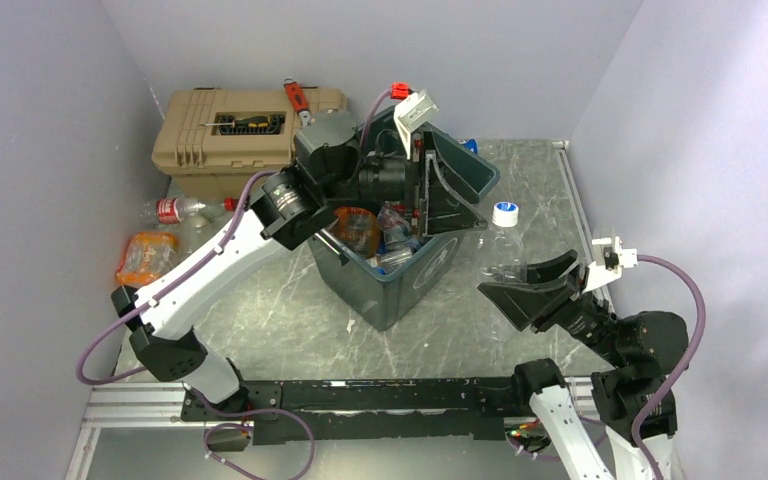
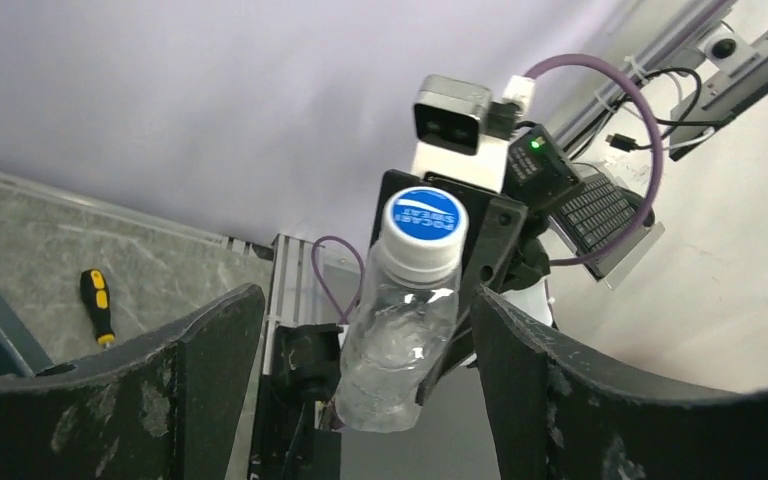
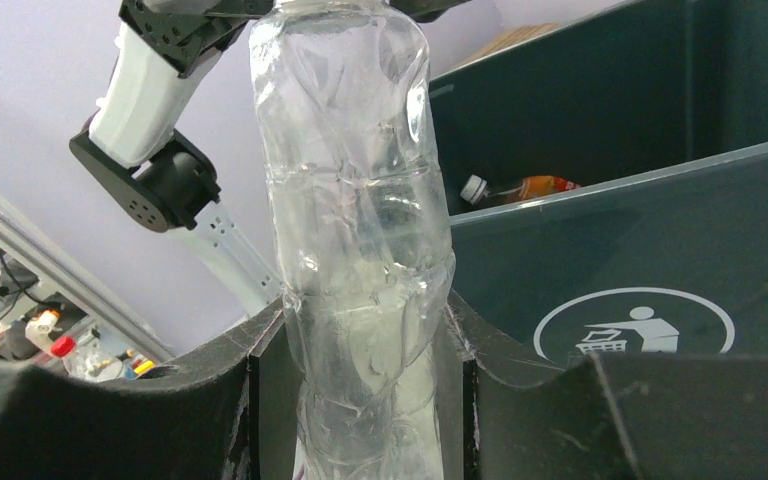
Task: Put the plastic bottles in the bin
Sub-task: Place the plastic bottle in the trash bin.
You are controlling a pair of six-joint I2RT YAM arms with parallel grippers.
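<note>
The bin (image 1: 400,290) holds several bottles (image 1: 360,228); right pincer (image 1: 520,283) grips a clear bottle (image 1: 500,245), left pincer (image 1: 450,185) gapes empty; two more bottles (image 1: 148,257) wait at the worktop's (image 1: 280,320) left edge.

White arms (image 1: 210,262), black joints (image 1: 168,352) and tools (image 1: 508,282), purple cables (image 1: 697,290).

Pale lavender walls (image 1: 260,50) enclose a grey marbled counter (image 1: 280,310); a tan toolbox (image 1: 190,140) sits in the counter's far-left corner.

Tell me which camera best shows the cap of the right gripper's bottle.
Left wrist: the cap faces it, blue print readable. Top external shows it small; right wrist shows only the body of the bottle.
</note>
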